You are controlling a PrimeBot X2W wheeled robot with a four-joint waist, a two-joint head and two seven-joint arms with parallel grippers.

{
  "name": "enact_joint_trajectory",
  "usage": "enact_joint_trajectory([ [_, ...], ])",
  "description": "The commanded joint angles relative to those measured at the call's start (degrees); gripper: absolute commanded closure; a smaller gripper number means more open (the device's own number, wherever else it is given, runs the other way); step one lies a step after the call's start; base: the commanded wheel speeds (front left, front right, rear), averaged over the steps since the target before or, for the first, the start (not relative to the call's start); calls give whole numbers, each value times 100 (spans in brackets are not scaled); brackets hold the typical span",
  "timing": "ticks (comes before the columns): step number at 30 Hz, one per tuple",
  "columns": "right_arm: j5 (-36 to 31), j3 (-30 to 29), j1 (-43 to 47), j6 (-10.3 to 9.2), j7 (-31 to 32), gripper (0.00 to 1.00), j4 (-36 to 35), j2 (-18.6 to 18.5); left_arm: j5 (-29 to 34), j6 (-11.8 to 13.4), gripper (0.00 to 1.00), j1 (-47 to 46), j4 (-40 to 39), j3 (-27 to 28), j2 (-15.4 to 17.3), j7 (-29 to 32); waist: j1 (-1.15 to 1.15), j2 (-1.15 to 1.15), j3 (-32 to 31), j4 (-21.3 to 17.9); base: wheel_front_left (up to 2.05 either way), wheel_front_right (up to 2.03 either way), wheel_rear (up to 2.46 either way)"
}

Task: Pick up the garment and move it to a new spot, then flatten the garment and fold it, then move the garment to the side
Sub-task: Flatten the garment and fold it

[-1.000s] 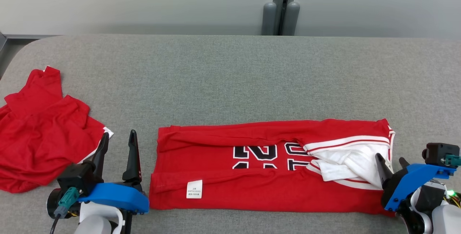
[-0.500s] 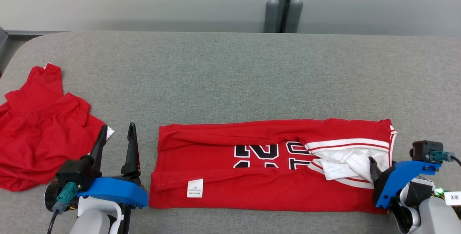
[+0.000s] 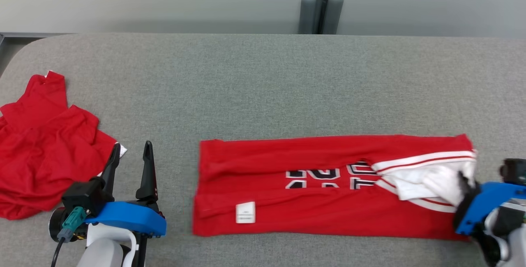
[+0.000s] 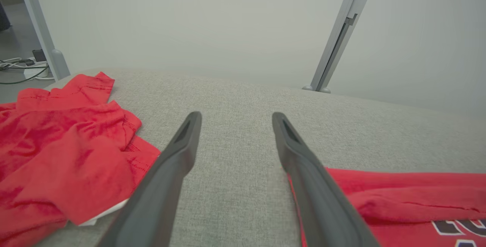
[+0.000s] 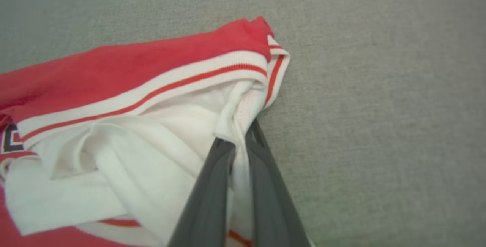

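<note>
where: folded red jersey (image 3: 328, 185) lies lower centre-right on the tabletop (image 3: 263, 78) | our right hand (image 5: 240, 136): pinched shut on its white striped edge | our left hand (image 3: 132, 147): wide open, empty — lower left | risk: we judge a one-point pull could slip off — or drag the folds undone

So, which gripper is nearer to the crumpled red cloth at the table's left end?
Left. The left gripper stands open right beside the crumpled red cloth; the right gripper is far across the table, shut on the white end of the folded jersey.
</note>
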Motion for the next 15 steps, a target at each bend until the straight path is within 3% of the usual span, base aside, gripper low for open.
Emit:
enact_joint_trajectory([
  [1,-53,-155,124,-10,-21,100,-139,-106,-8,3,0,-19,-7,3,9,-26,-1,-2,-17,-14,0,0,0],
  [9,-618,-1044,556,-7,305,100,-1255,-289,20,0,0,70,-13,-20,7,-26,-1,-2,-112,-77,0,0,0],
  [15,-663,-834,820,-6,683,100,-2231,27,-4,-3,0,68,12,-36,42,-26,-1,-2,-191,-101,0,0,0],
])
